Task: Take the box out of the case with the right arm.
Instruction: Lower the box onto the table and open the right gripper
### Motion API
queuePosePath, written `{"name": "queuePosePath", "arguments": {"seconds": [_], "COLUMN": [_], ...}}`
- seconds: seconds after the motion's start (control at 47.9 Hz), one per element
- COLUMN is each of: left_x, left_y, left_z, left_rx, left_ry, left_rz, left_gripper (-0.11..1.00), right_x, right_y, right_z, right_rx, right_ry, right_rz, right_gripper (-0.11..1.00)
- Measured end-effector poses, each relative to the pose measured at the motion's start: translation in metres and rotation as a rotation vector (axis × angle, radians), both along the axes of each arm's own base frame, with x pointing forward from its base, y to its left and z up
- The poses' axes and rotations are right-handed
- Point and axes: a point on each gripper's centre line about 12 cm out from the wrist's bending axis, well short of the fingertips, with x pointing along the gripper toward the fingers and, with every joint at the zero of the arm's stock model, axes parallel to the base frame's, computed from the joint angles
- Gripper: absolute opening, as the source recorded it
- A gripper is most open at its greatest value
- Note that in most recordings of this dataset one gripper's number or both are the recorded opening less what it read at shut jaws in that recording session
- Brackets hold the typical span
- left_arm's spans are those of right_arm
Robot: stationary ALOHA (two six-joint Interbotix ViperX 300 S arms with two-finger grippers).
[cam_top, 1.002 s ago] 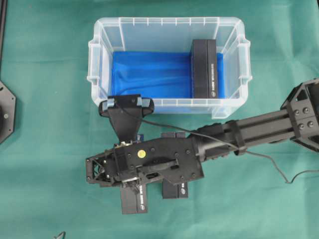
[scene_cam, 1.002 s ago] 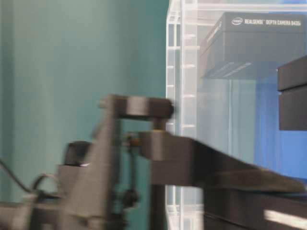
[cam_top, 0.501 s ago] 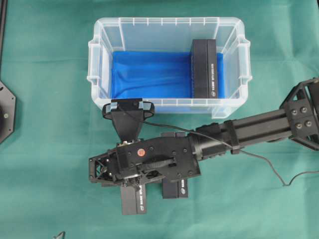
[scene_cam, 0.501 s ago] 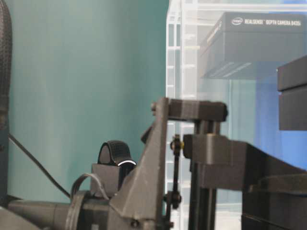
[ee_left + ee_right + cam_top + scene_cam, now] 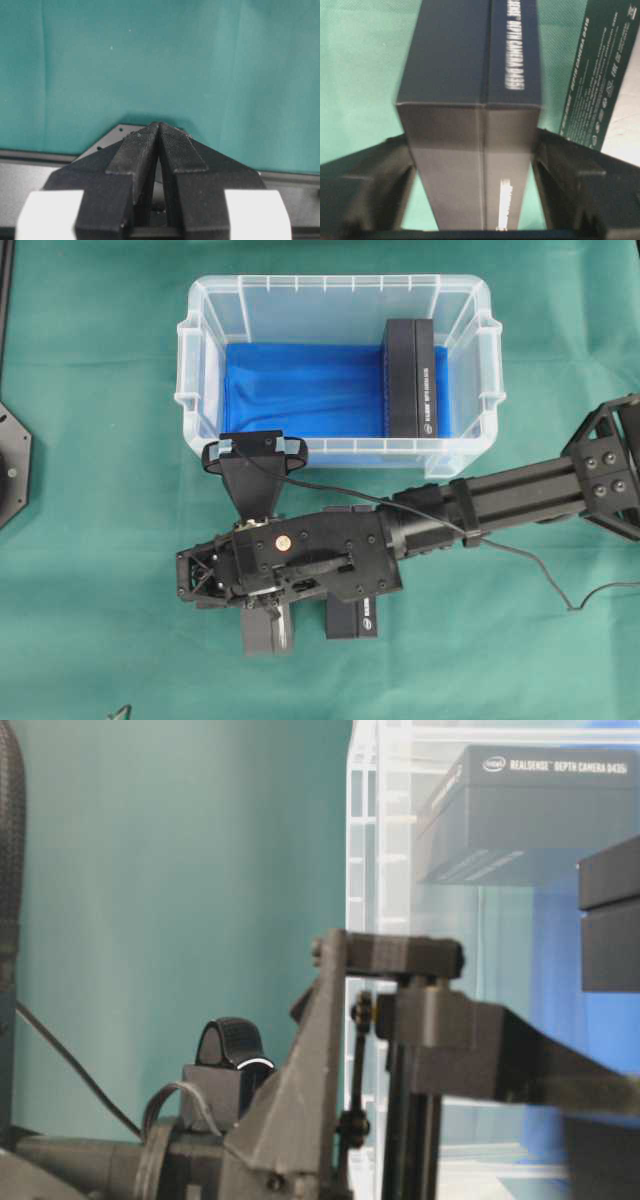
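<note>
**Setting the box down outside the case**

To my left lies only green cloth [image 5: 100, 540]. I am the right pincer [image 5: 472, 185], pointing down at the cloth in front of the case [image 5: 340, 282]. My jaws are spread wide, one on each side of the near end of a black box [image 5: 470, 75]. The box sits tipped on the cloth, outside the case, and reaches away from me. I cannot tell whether my pads touch its sides, but I judge that I am letting go. Just to my right a second box [image 5: 600, 75] lies on the cloth, parallel to the first.

This looks like the release step. Next I need a straight lift so that neither jaw drags the box or knocks its neighbour. Behind me and further right, another box [image 5: 410, 380] stands at the right end of the case, against the wall. Reaching it will call for a narrow descent.

The side of my box reads "DEPTH CAMERA D435". The neighbour carries "DEPTH CAMERA D415" in small print. The table-level view shows an Intel logo and "REALSENSE DEPTH CAMERA D435i" on a box seen through the clear case wall.
</note>
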Motion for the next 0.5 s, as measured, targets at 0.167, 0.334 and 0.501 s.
{"name": "queuePosePath", "arguments": {"seconds": [0.167, 0.334, 0.501], "left_x": [0.0000, 0.0000, 0.0000], "left_y": [-0.0002, -0.0002, 0.0000], "left_z": [-0.0005, -0.0005, 0.0000], "left_rx": [-0.001, -0.001, 0.000], "left_ry": [0.002, 0.002, 0.000], "left_rz": [-0.001, -0.001, 0.000], "left_gripper": [0.00, 0.00, 0.00], "right_x": [-0.0009, -0.0011, -0.0018], "right_y": [-0.0015, -0.0032, -0.0037], "right_z": [0.0003, 0.0007, 0.0036], "right_rx": [-0.012, -0.027, -0.029], "right_ry": [0.005, 0.007, 0.003], "right_rz": [0.000, 0.000, 0.000], "right_gripper": [0.90, 0.90, 0.90]}}
